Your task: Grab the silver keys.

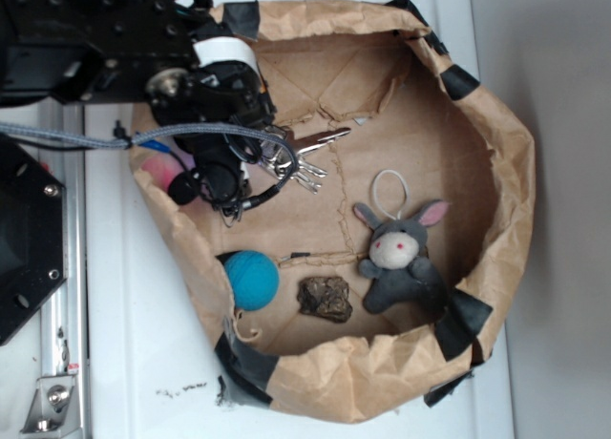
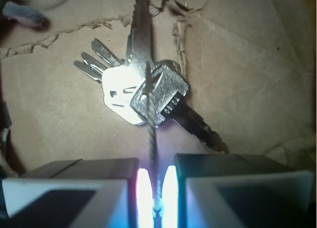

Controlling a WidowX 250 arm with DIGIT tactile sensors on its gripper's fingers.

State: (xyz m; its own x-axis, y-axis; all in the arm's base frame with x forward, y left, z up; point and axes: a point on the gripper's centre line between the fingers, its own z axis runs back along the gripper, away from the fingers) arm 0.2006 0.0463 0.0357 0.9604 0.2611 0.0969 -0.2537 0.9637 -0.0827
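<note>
Tool [image 2: 157, 188] pinching the silver keys [image 2: 143, 91] by their wire

Keys dangle over the paper bag [image 1: 496, 134] floor, the plush donkey [image 1: 396, 258] well apart

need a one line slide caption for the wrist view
Gripper pinching the thin wire ring of the silver keys, the bunch fanned out over the brown paper below.

Looks like a robotics lab bench: white tabletop [image 1: 143, 363] with a metal mounting bracket [image 1: 52, 401], black arm base [image 1: 33, 239], and a taped brown paper bin [image 1: 506, 172] holding assorted test props like a plush donkey [image 1: 396, 258].
</note>
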